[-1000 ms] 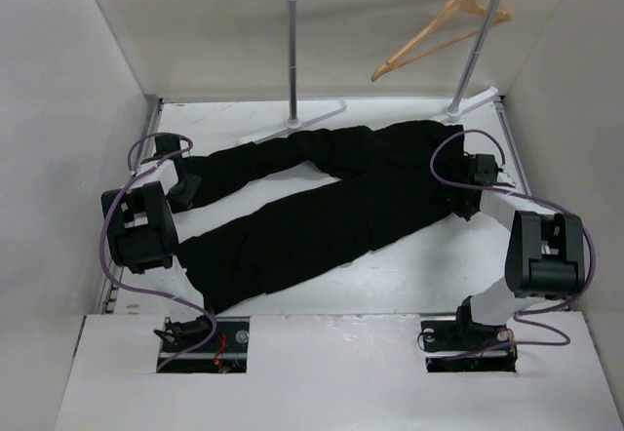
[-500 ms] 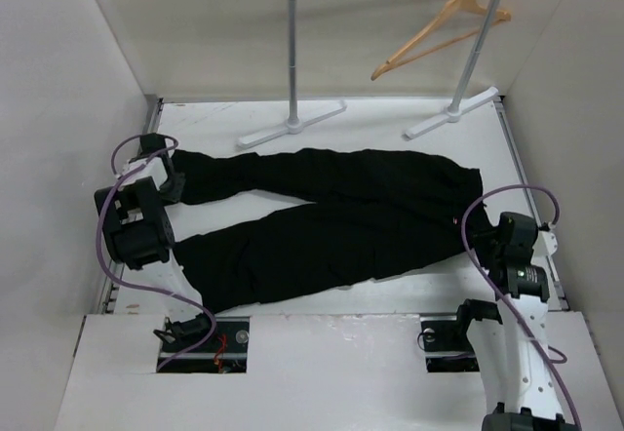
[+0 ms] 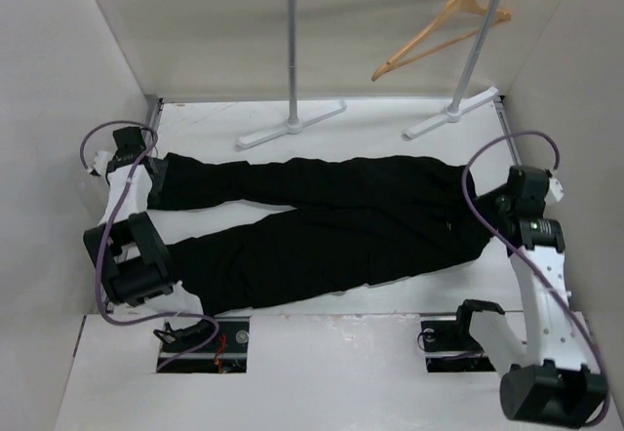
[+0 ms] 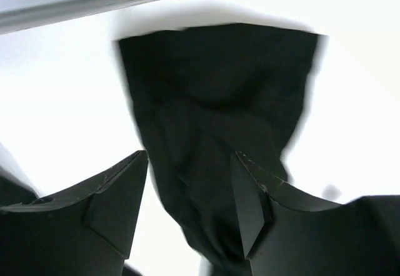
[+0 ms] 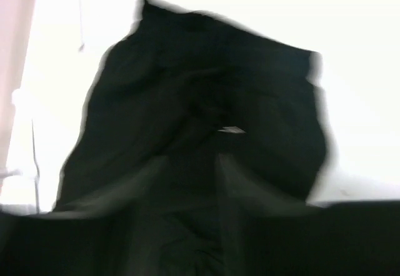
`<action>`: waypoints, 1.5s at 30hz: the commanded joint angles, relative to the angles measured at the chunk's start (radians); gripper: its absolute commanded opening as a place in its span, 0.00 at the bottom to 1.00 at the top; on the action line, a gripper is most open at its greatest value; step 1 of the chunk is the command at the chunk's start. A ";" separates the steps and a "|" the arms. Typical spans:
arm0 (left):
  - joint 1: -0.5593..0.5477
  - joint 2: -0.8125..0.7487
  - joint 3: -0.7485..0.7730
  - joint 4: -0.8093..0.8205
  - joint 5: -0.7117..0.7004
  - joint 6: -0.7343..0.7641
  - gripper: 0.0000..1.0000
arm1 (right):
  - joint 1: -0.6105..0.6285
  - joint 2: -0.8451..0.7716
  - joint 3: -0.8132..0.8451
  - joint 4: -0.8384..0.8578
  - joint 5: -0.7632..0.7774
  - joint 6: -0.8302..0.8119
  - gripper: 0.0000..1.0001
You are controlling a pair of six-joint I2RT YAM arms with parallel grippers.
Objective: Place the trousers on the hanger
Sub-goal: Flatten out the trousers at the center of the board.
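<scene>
In the top external view, the trousers (image 3: pixel 322 221) were laid flat across the white table (image 3: pixel 390 124), with the waist to the right and the two legs stretched to the left. The left gripper (image 3: pixel 156 179) was placed at the cuff of the farther leg, near the table's left edge. The right gripper (image 3: pixel 495 215) was set at the waistband, near the right edge. The hanger (image 3: pixel 439 29) was hung by its hook from the grey rail stand (image 3: pixel 292 60) at the back, tilted, well apart from the trousers and from both arms.

In the left wrist view, the two fingers (image 4: pixel 115 201) were held apart, and the end of the black trouser leg (image 4: pixel 219 88) was seen running between them towards the camera. The cloth was pressed close to the right-hand finger, while a strip of white table (image 4: pixel 56 101) was left showing between the cloth and the left-hand finger. No clamping of the cloth was shown, so the pincer was taken as parted.

In the right wrist view, the picture was heavily blurred. A broad spread of black cloth (image 5: pixel 206 88) was seen against the bright table (image 5: pixel 350 51), and the fingers were reduced to dim shapes over it. Whether this pincer was parted or clamped on the waist could not be told.
</scene>
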 commanded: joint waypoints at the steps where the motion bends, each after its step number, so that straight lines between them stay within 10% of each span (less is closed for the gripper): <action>1: -0.024 -0.082 0.039 -0.004 -0.038 0.025 0.53 | 0.097 0.124 0.094 0.158 -0.062 -0.064 0.23; 6: -0.088 0.142 0.275 -0.093 -0.045 0.122 0.53 | 0.105 0.387 0.224 0.285 -0.094 -0.127 0.12; 12: -0.127 0.372 0.515 -0.174 -0.061 0.220 0.55 | -0.024 0.723 0.385 0.348 -0.093 -0.204 0.50; 17: -0.128 0.478 0.610 -0.205 -0.058 0.252 0.55 | -0.076 0.863 0.440 0.356 -0.068 -0.231 0.59; 31: -0.124 0.561 0.619 -0.190 -0.052 0.291 0.57 | -0.061 1.024 0.536 0.382 -0.154 -0.262 0.59; 37: -0.125 0.575 0.618 -0.187 -0.054 0.291 0.57 | -0.044 1.086 0.577 0.374 -0.175 -0.264 0.46; 41: -0.127 0.581 0.615 -0.176 -0.048 0.291 0.56 | -0.042 1.097 0.599 0.361 -0.172 -0.253 0.16; 45: -0.134 0.585 0.615 -0.162 -0.048 0.286 0.53 | -0.054 1.035 0.580 0.382 -0.119 -0.202 0.06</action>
